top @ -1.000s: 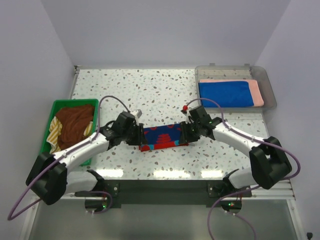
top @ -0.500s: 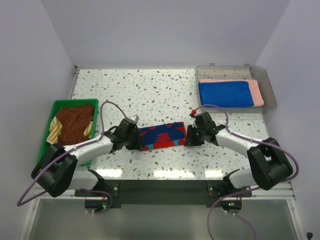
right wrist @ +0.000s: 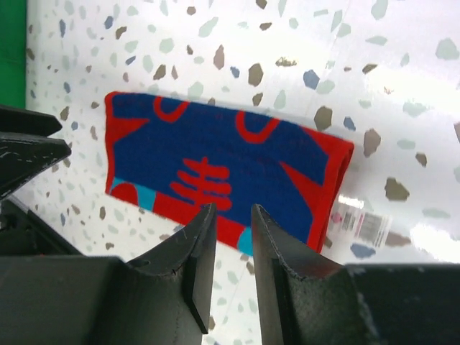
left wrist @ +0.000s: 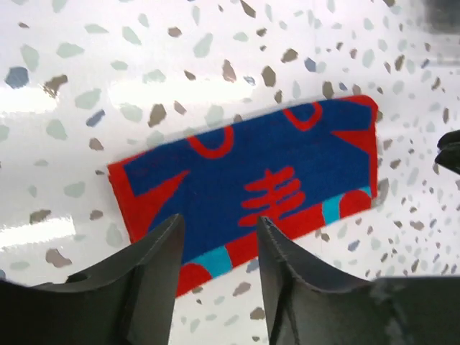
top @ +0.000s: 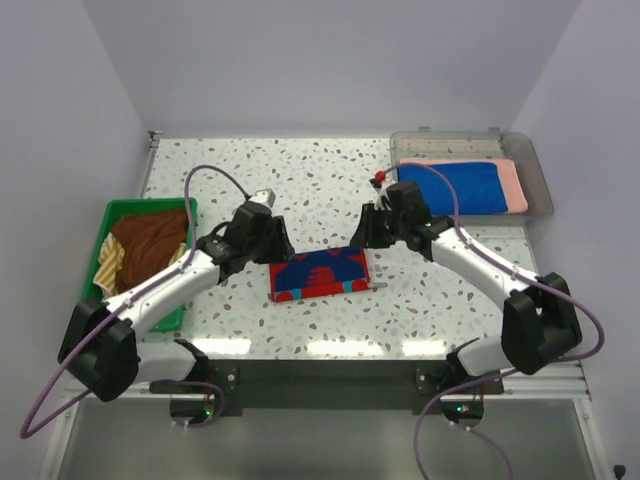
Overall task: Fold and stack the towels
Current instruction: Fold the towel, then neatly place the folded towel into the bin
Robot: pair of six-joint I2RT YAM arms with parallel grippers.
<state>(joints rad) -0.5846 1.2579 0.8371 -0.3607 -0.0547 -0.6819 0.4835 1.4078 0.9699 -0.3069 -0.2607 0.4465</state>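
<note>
Speckled worktop (top: 300, 180) carries everything. Clear tray (top: 535, 165) sits beyond and to the right of the right gripper (top: 375, 228), close to it. In the tray is a folded royal blue towel (top: 450, 187) on top of a salmon pink towel (top: 514, 185), pink edge showing at the right side. Green basket (top: 148, 204) is out to the left of the left gripper (top: 270, 240), with a crumpled brown towel (top: 150, 245) in it and a yellowish striped towel (top: 108, 265) beside that at the near-left corner. Blue towel with red pattern (top: 320, 275) is folded to a neat rectangle and lies flat on the worktop, between the two grippers and a bit nearer the bases, touched by neither. Left gripper released, fingers (left wrist: 154, 266) spread, nothing between them, towel below. Right gripper also released and empty, only a narrow gap, towel below it. Small white tag (right wrist: 363, 226) pokes out at the towel's right end.
</note>
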